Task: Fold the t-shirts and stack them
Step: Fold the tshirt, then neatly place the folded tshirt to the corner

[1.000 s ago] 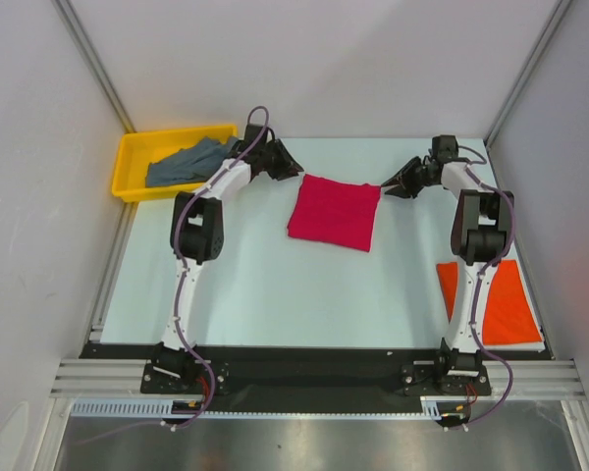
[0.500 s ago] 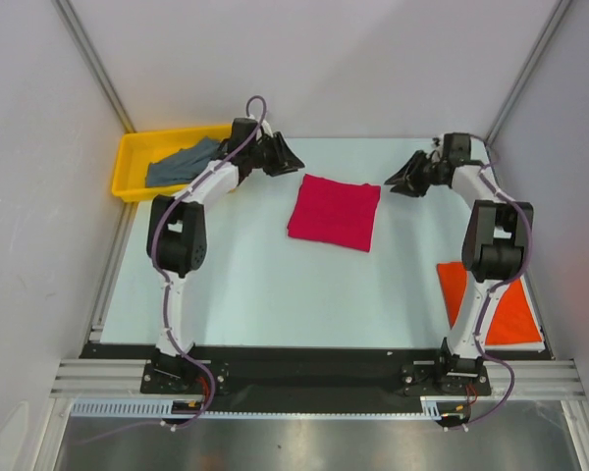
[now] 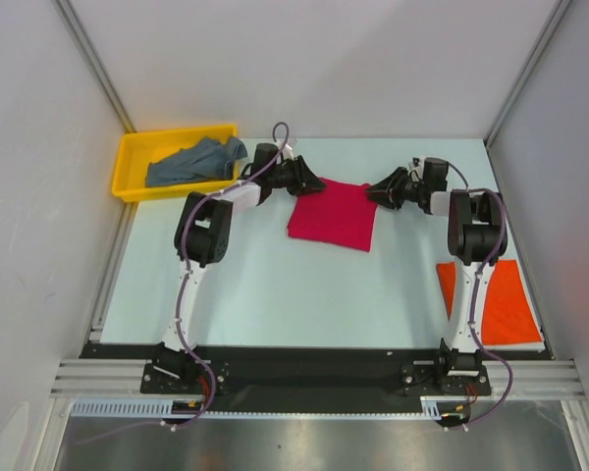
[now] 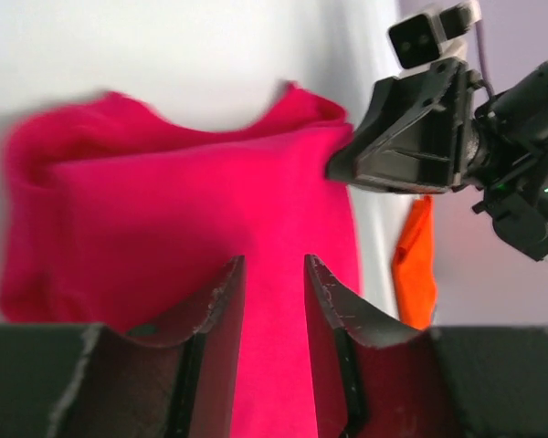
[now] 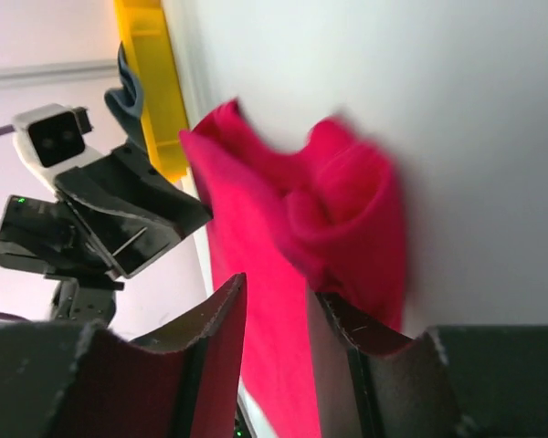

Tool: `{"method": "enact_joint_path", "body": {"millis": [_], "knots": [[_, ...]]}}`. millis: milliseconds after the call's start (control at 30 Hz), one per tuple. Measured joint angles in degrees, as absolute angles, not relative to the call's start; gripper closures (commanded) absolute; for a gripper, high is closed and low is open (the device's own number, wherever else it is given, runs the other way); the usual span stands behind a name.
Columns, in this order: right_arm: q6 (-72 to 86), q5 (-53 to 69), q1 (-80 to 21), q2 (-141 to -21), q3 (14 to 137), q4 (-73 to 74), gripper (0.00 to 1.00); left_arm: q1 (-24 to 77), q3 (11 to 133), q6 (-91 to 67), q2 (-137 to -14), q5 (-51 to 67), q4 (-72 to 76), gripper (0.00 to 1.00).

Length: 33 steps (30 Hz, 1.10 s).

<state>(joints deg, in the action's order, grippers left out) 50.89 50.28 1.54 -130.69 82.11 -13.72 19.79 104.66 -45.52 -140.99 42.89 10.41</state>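
Crimson-pink t-shirt [image 3: 335, 214] sits mid-table, already folded into a squarish pad, a little rumpled along its far edge. Left gripper [image 3: 314, 183] is nosed in at the far-left corner and right gripper [image 3: 375, 191] at the far-right one, the two facing each other across that edge. Both wrist views show the claws only slightly parted, a narrow slot with cloth beyond it and nothing pinched that I can see.

Orange-red t-shirt [image 3: 506, 299] lies flat at the near right of the table [image 3: 275, 285]. Grey-blue t-shirt [image 3: 191, 162] is heaped in the yellow tray [image 3: 128, 167], far left.

The risk, as I judge it: such a slim opening may catch just the top layer, so a lift peels the fold apart. If one side bites first, the pad skews. The tips could also clash.
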Motion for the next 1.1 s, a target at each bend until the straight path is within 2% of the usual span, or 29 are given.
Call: {"method": "enact_joint_path", "body": {"millis": [133, 333, 433, 467, 500, 633, 767, 900, 1000, 1100], "knots": [[53.01, 51.77, 2.83, -137.01, 87.59, -15.22, 0.61, 18.63, 110.83, -43.7, -146.1, 42.76, 6.72, 0.6], [53.91, 52.82, 4.82, -139.83, 95.92, -12.19, 0.51, 16.75, 117.03, -37.23, -146.43, 41.23, -1.37, 0.54], [51.99, 51.96, 6.0, -139.83, 103.57, -4.43, 0.51, 16.19, 117.34, -32.6, -143.15, 38.76, -7.81, 0.51], [50.54, 51.37, 6.35, -139.83, 106.98, 0.05, 0.5, 16.12, 117.34, -31.0, -141.56, 37.6, -10.11, 0.42], [48.9, 50.83, 6.57, -139.83, 109.73, 3.66, 0.49, 16.14, 117.25, -29.19, -139.72, 36.45, -12.08, 0.38], [40.16, 45.69, 7.18, -136.49, 116.95, 20.49, 0.41, 17.61, 112.55, -20.73, -125.99, 28.01, -19.09, 0.33], [32.45, 39.11, 5.8, -125.64, 108.51, 31.55, 0.33, 24.32, 101.97, -9.21, -107.37, 15.73, -20.29, 0.32], [26.04, 33.26, 2.76, -112.79, 95.94, 37.74, 0.3, 40.56, 89.19, 4.05, -92.79, 3.79, -16.01, 0.32], [22.9, 30.48, 1.17, -106.24, 88.97, 40.1, 0.28, 52.51, 79.57, 11.64, -89.32, -2.28, -11.88, 0.32], [20.8, 28.36, 2.2, -101.12, 82.48, 40.93, 0.28, 60.01, 71.42, 17.76, -90.98, -8.08, -9.37, 0.32]]}}
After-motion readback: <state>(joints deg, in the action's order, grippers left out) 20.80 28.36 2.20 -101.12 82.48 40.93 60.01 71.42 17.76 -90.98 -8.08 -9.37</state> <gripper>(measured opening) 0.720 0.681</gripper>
